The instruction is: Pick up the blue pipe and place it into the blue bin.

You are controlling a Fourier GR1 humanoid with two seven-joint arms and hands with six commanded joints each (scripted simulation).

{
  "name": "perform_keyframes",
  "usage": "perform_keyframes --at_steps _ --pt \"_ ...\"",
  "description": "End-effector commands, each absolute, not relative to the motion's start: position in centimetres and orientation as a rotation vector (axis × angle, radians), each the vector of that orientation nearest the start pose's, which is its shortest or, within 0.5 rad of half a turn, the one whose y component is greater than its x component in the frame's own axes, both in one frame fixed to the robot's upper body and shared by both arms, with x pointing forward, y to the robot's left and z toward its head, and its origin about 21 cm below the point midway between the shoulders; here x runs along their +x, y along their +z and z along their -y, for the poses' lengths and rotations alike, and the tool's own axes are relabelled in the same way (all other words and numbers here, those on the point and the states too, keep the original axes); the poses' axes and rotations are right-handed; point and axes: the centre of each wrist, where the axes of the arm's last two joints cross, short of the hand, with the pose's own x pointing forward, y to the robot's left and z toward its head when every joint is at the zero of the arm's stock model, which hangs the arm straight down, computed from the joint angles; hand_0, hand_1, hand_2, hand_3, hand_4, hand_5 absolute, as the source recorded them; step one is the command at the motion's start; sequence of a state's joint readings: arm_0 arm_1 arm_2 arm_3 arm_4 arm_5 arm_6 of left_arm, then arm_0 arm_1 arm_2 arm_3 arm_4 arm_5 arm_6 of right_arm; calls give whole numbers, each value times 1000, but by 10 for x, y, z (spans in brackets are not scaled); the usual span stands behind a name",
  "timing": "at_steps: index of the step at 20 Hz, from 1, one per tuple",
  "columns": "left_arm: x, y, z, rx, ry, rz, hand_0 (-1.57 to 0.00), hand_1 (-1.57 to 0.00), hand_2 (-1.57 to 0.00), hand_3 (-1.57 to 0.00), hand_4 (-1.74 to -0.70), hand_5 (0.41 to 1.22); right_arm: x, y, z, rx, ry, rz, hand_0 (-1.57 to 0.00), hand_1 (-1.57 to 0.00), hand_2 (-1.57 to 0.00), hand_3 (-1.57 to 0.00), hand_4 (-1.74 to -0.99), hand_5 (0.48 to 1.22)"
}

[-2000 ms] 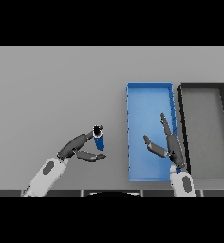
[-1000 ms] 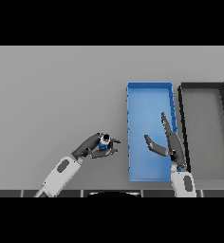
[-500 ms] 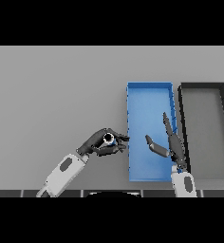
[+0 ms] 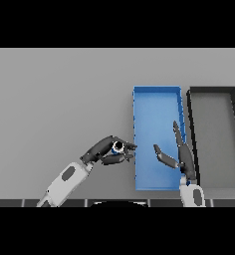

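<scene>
The blue pipe (image 4: pixel 117 146) is in my left hand (image 4: pixel 105 151). My fingers and thumb curl round it and hide most of it. I can only see a small round end with a dark hole and a bit of blue. I cannot tell how long it is. My left hand is just to the left of the blue bin (image 4: pixel 158 94), near the bin's close end. My fingertips come right up to the bin's left wall. The pipe is not over the bin.

My right hand (image 4: pixel 181 156) is over the bin's right side, near the close end. Its fingers are straight and spread apart, and it holds nothing. It hides part of the bin's right wall.

A black bin (image 4: pixel 212 90) sits just to the right of the blue bin, with its far right edge cut off. Both bins rest on the grey table (image 4: pixel 59 94).
</scene>
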State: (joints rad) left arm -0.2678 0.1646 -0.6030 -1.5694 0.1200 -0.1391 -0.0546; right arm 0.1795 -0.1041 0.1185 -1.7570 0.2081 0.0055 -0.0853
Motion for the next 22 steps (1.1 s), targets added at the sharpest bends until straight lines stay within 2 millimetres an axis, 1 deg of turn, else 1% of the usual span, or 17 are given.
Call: perform_keyframes --at_steps 1,2,3,4,5,6,7,8,10,12,13,15,17,18,19,20,22 --pt "254 44 -107 -584 -762 1668 -1569 -1570 -1570 -1495 -1740 1219 204 10 239 -182 284 1666 1 1 1 1 -1176 605" --pt "253 41 -103 -583 -770 1659 -1570 -1570 -1570 -1495 -1741 1220 202 13 240 -146 278 1699 1 1 1 1 -1186 615" --pt "254 44 -100 -573 -772 1656 -1570 -1570 -1570 -1495 -1741 1220 203 19 240 -84 266 1737 1 1 1 1 -1196 622" --pt "254 42 -102 -571 -765 1653 -1570 -1570 -1570 -1496 -1741 1220 204 28 244 19 252 1776 1 1 1 1 -1195 608" --pt "255 44 -100 -575 -765 1653 -1570 -1570 -1570 -1497 -1741 1220 203 39 245 111 276 1799 1 1 1 1 -1212 589" --pt "258 45 -103 -573 -764 1656 -1570 -1571 -1571 -1496 -1741 1220 205 53 250 166 319 1806 1 1 1 1 -1231 572" --pt "257 42 -102 -574 -766 1645 -1571 -1571 -1571 -1495 -1741 1221 207 65 252 220 363 1806 1 1 1 1 -1256 558" --pt "258 43 -104 -575 -770 1652 -1571 -1571 -1571 -1494 -1741 1221 210 81 252 269 422 1818 1 1 1 1 -1282 537" --pt "256 42 -100 -582 -781 1656 -1571 -1571 -1571 -1491 -1741 1221 212 104 242 342 542 1780 1 1 1 1 -1314 500" --pt "256 42 -101 -582 -781 1663 -1571 -1571 -1571 -1488 -1741 1221 217 124 232 392 647 1756 1 1 1 1 -1314 500" --pt "256 43 -102 -583 -779 1666 -1571 -1571 -1571 -1487 -1741 1221 221 129 228 415 695 1732 1 1 1 1 -1306 502" --pt "255 46 -101 -582 -789 1661 -1571 -1571 -1571 -1485 -1741 1221 228 137 213 456 786 1710 1 1 1 1 -1314 510" --pt "259 43 -101 -569 -800 1645 -1571 -1571 -1571 -1484 -1741 1221 234 143 200 467 880 1714 1 1 1 1 -1306 521" --pt "261 45 -100 -574 -794 1657 -1571 -1571 -1571 -1486 -1741 1221 235 145 192 475 926 1710 1 1 1 1 -1294 523" --pt "259 47 -105 -588 -790 1670 -1571 -1571 -1571 -1486 -1741 1221 238 146 185 498 943 1703 1 1 1 1 -1276 527" --pt "260 46 -104 -594 -792 1663 -1571 -1571 -1571 -1488 -1741 1221 241 151 176 512 966 1696 1 1 1 1 -1253 529" --pt "258 46 -101 -625 -803 1670 -1571 -1571 -1571 -1516 -1741 1221 248 154 165 519 1009 1672 1 1 1 1 -1232 531"
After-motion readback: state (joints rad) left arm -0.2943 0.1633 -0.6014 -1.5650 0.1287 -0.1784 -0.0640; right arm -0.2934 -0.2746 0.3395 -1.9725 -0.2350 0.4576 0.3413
